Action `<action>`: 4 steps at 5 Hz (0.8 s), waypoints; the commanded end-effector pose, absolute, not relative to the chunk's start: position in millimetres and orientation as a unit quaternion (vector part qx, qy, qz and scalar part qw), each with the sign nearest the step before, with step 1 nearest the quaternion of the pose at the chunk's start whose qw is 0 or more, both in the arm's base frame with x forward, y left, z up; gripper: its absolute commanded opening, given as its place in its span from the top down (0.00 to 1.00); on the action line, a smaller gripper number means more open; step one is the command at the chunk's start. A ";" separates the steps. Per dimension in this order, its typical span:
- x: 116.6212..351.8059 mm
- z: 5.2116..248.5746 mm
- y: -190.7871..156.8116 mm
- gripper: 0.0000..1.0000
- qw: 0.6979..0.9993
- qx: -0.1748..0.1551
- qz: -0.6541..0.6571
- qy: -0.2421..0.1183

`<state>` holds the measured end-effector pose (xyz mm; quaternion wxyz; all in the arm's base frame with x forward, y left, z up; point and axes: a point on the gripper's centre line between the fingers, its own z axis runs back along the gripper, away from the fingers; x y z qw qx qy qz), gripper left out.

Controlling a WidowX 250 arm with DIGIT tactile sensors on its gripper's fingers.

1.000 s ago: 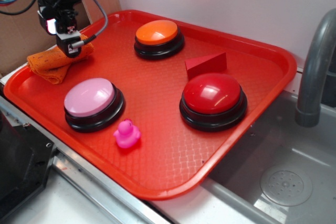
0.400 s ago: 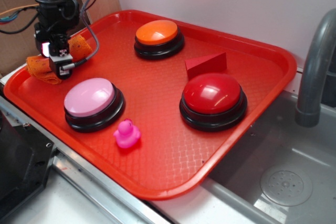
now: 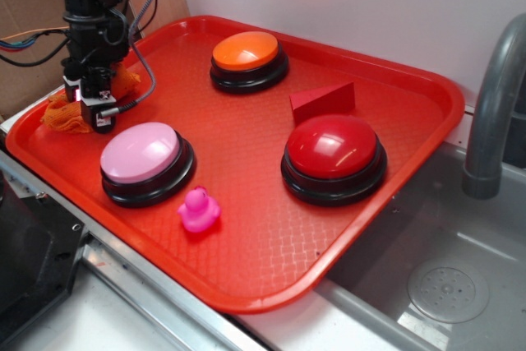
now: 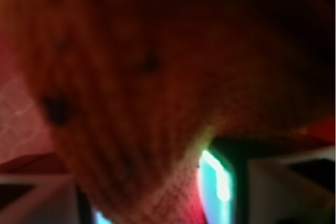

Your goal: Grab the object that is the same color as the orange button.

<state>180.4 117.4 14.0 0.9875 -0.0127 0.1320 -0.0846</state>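
The black arm stands over the far left corner of the red tray (image 3: 411, 113), its jaws pressed down into the orange cloth (image 3: 59, 113), which bunches up around them against the tray's left rim. The gripper (image 3: 92, 111) is down in the fabric with the jaws about half open, and I cannot tell whether they have closed on it. In the wrist view the orange cloth (image 4: 157, 77) fills nearly everything, blurred and fuzzy, right up against the lens, with a sliver of tray texture at the left edge. Off to the right of the jaws and farther back sits the orange button (image 3: 246, 55) on its black base, well apart from the cloth. Just in front of the jaws is the pink button (image 3: 144, 158), and beyond that a small pink duck (image 3: 198, 210). Farther right are the red wedge block (image 3: 322, 101) and the red button (image 3: 333, 154), close to each other.
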 end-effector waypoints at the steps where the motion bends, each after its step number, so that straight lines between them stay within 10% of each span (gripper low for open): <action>1: 170.2 87.8 53.0 1.00 0.991 -0.011 -0.113 0.072; 4: 134.2 186.7 7.3 1.00 0.998 -0.048 -0.050 0.000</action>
